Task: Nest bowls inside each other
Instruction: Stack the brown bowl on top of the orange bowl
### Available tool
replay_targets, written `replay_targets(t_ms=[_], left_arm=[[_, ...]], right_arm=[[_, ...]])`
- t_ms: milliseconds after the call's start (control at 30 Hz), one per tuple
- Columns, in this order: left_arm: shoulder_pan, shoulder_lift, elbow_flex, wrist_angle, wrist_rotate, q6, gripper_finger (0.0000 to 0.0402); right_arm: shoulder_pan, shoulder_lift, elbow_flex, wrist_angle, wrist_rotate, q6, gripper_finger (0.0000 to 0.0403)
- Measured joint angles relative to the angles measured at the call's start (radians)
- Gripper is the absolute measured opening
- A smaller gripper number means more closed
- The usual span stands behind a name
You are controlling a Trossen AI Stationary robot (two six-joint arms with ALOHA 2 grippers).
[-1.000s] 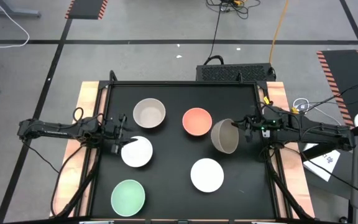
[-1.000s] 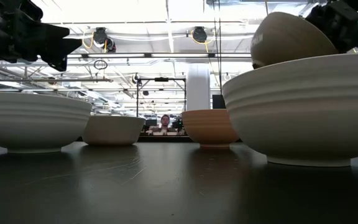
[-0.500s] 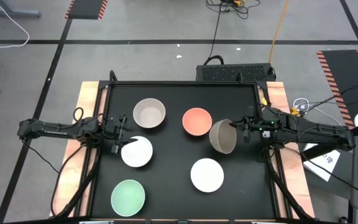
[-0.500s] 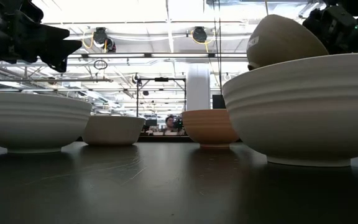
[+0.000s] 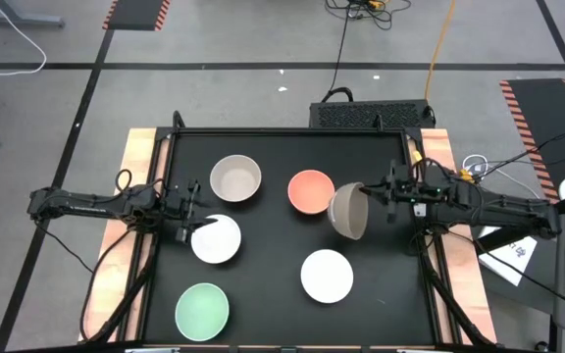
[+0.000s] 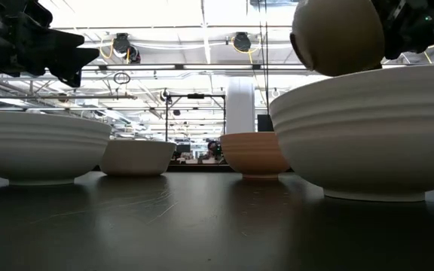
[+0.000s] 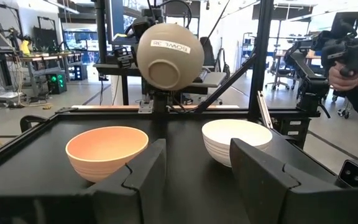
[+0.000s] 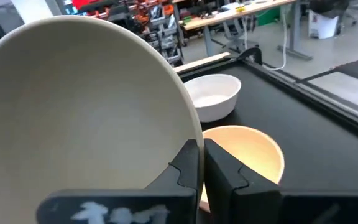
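Right gripper [image 5: 373, 196] held the olive-brown bowl [image 5: 348, 211] by its rim, tipped on its side in the air.

The lifted bowl hung just beside the salmon bowl [image 5: 310, 191], toward the table's [image 5: 282, 147] right edge. The left gripper [image 5: 192, 208] waited, jaws apart, at the left edge over a white bowl [image 5: 216, 239]. The beige bowl [image 5: 235, 178] sat near the far edge, the second white bowl [image 5: 326, 276] nearer the front, the green bowl [image 5: 202, 308] at the front-left corner.
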Motion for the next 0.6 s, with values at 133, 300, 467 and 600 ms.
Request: replay_targets(t_ms=[133,300,467,600], left_arm=[[0.000,0.000,0.000,0.001,0.000,0.013,0.0182],[0.000,0.000,0.000,0.002,0.000,0.017,0.0182],[0.000,0.000,0.000,0.002,0.000,0.018,0.0182],[0.000,0.000,0.000,0.002,0.000,0.018,0.0182]], right_arm=[[-0.030,0.015,0.000,0.050,0.000,-0.015,0.0002],[-0.079,0.041,0.004,0.094,-0.015,-0.029,0.0003],[-0.127,0.087,0.042,0.091,-0.060,-0.038,0.0003],[-0.151,0.133,0.081,0.091,-0.111,-0.050,0.0003]])
